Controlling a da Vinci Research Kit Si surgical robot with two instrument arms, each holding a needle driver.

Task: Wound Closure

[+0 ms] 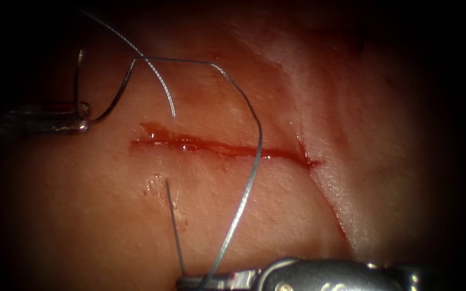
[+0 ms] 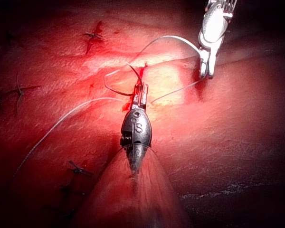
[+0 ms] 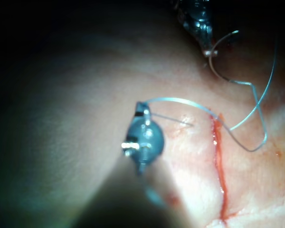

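The cut [image 1: 222, 148] runs across the tissue [image 1: 109, 226], wet with red fluid. My left tool [image 1: 83, 117] is beyond the cut's left end, its jaws shut on the curved needle [image 1: 115, 96] near mid-curve. The needle is clear of the tissue, its tip pointing up. Thread [image 1: 254, 124] leaves the needle's tail, arcs over the cut and drops into my right tool [image 1: 190, 281], whose jaws are shut on it. A short strand [image 1: 173, 226] runs from those jaws to a puncture on the near side. The left wrist view shows left tool [image 2: 141, 94] and needle [image 2: 135, 73]; the right wrist view shows right tool [image 3: 143, 113] and thread [image 3: 180, 99].
A loose thread end [image 1: 157, 81] lies over the tissue beyond the cut. A skin crease with a thin line of blood in it slants down from the cut's right end. Older stitches [image 2: 94, 35] dot the tissue in the left wrist view. The left tool [image 3: 203, 45] with the needle [image 3: 213, 64] appears in the right wrist view.
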